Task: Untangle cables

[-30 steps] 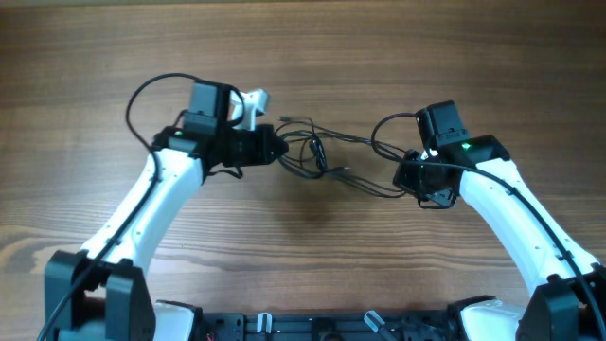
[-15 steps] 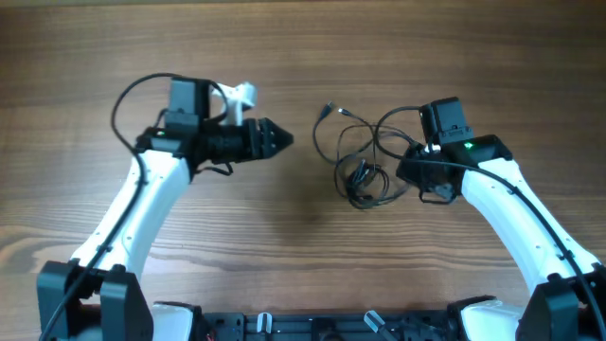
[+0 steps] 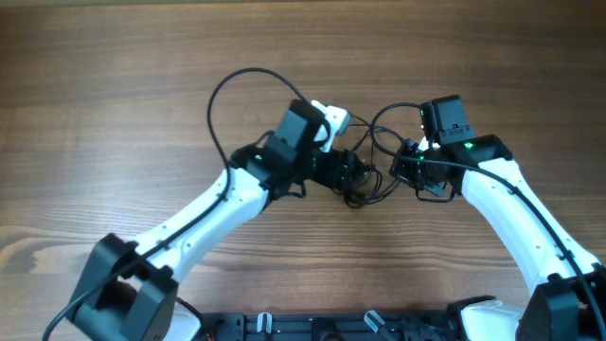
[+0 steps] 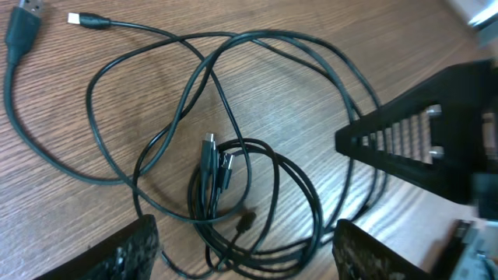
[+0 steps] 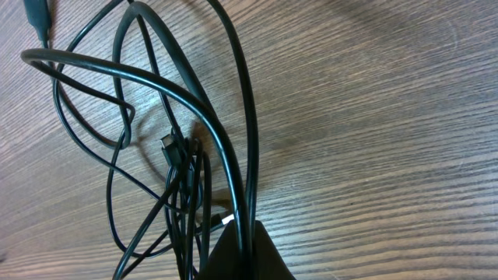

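Left wrist view: the left claw (image 4: 245, 237) stands wide open and grips nothing, its two fingers (image 4: 128, 253) at the lower corners of the picture. Between them, on the wooden table (image 4: 327, 78), lie the cables (image 4: 206, 183). They form a small tight coil, its long side running up and down in the picture, with wider loose loops around it. Two plug ends (image 4: 23, 23) lie at the top left and point toward that corner. Some more small plugs (image 4: 212, 155) sit together in the middle of the coil. The picture edge cuts off the lower part of the coil. The right side is blurred, so I cannot make out how the cords pass the other arm's ribbed finger (image 4: 412, 144).

In the right wrist view the right claw (image 5: 243, 245) is closed on the cables (image 5: 180, 167). Two cords run into its tip and rise toward the top left, where one leaves the picture and the other bends back in a loop.

In the overhead view the cables (image 3: 365, 194) lie near the middle of the table, between both claws, and the left claw (image 3: 350, 173) covers a part of them.
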Robot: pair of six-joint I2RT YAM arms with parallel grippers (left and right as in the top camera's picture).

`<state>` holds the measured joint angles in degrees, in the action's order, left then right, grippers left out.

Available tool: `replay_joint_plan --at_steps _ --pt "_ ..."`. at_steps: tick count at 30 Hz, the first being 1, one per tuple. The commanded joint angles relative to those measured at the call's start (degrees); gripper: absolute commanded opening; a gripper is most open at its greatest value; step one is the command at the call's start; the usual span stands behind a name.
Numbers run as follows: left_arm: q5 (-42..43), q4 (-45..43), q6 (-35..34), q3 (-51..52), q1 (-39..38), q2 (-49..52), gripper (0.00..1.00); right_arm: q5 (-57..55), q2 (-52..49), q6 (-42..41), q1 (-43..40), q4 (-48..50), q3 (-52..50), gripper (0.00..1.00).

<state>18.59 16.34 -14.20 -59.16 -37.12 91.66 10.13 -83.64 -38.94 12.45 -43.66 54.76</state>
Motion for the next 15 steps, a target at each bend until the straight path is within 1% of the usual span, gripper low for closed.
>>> replay_joint_plan --at_steps 1,5,9,12,15 --pt "-4.3 -3.1 0.5 0.0 -1.7 3.1 0.79 1.0 -0.4 0.6 -0.1 -0.1 0.2 0.04" --pt "-4.3 -6.0 0.5 0.0 -3.1 5.5 0.81 1.0 -0.4 0.6 -0.1 -0.1 0.2 0.04" --pt "-4.1 -6.2 0.5 0.0 -4.9 7.1 0.78 1.2 -0.4 0.6 -0.1 -0.1 0.2 0.04" --pt "-1.8 -6.6 0.3 0.0 -6.3 8.6 0.77 1.2 -0.4 0.6 -0.1 -0.1 0.2 0.04" --pt "-1.3 -7.2 0.3 0.0 -7.8 9.9 0.77 1.2 -0.4 0.6 -0.1 -0.1 0.2 0.04"
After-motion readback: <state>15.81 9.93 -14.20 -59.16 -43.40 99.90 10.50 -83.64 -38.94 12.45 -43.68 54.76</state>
